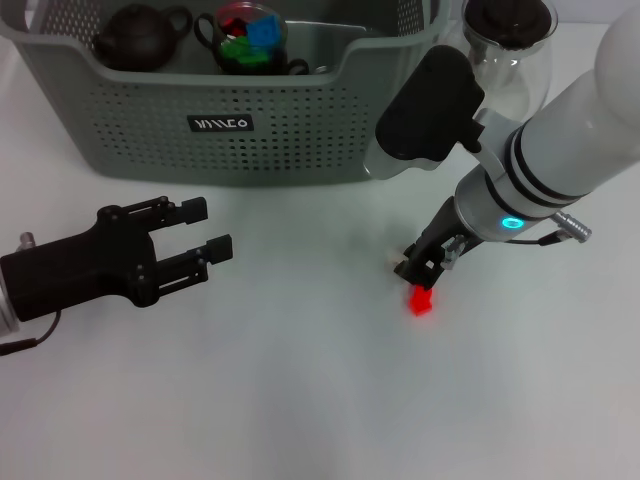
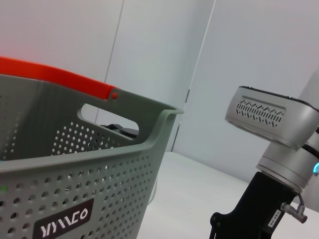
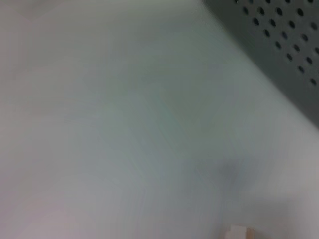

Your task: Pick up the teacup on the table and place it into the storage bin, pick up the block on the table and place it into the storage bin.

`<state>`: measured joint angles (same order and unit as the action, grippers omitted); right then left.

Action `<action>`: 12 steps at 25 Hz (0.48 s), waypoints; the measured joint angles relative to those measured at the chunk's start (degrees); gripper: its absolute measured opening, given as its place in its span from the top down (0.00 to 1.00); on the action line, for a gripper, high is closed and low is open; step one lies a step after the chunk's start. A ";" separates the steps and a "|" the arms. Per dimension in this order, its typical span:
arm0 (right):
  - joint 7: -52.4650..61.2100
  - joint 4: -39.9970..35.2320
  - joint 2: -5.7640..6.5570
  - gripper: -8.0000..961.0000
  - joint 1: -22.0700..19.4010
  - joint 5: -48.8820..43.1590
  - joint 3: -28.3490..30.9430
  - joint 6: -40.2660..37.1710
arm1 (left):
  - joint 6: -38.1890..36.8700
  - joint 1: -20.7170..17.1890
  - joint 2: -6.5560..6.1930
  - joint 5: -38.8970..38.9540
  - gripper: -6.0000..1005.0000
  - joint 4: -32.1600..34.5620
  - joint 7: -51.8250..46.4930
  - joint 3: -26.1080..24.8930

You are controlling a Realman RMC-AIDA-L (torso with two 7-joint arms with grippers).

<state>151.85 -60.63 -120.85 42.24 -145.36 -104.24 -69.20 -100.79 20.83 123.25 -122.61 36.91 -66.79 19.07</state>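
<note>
A small red block [image 1: 420, 301] lies on the white table, right of the middle. My right gripper [image 1: 424, 272] points down just behind it, its tip at the block's top edge. The grey-green storage bin [image 1: 300, 120] stands at the back; it also shows in the left wrist view [image 2: 99, 184]. Inside it stands a dark teacup [image 1: 245, 40] holding coloured blocks, next to a dark teapot [image 1: 140, 38]. My left gripper [image 1: 195, 243] is open and empty, low over the table at the left. The right wrist view shows bare table, a corner of the bin [image 3: 284, 45] and a small pale block at the bottom edge.
A clear glass carafe [image 1: 510, 55] with a black lid stands right of the bin, just behind my right arm [image 1: 560, 130]. The right arm also shows in the left wrist view [image 2: 279, 149]. White table stretches between the two grippers and toward the front.
</note>
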 joint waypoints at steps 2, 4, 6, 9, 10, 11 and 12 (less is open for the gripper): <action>0.01 -0.18 0.07 0.80 -0.09 0.42 0.21 -0.47 | -0.04 0.00 0.05 0.00 0.36 0.00 0.00 0.00; 0.01 -0.20 0.17 0.80 -0.14 0.68 0.80 -0.90 | -0.09 0.00 0.07 0.00 0.36 0.00 0.00 0.01; 0.03 -0.54 0.31 0.81 -0.35 0.74 1.71 -1.59 | -0.16 0.00 0.07 0.00 0.36 0.00 0.00 0.00; -0.42 -4.03 0.53 0.84 -1.79 0.78 4.48 -4.28 | -0.28 -0.01 0.06 0.00 0.36 0.00 0.00 0.00; -0.77 -6.01 0.58 0.85 -2.60 0.80 5.77 -5.71 | -0.32 -0.01 0.06 0.00 0.36 0.00 0.00 0.01; -1.31 -8.83 0.64 0.86 -3.82 0.78 7.60 -7.09 | -0.32 0.00 0.06 0.00 0.36 0.00 0.00 0.01; -1.87 -11.49 0.65 0.86 -4.86 0.88 9.32 -8.85 | -0.30 -0.01 0.04 0.00 0.36 0.00 0.00 0.00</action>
<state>149.98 -72.13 -120.19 37.37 -144.47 -94.91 -78.06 -101.09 20.82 123.29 -122.61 36.92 -66.80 19.07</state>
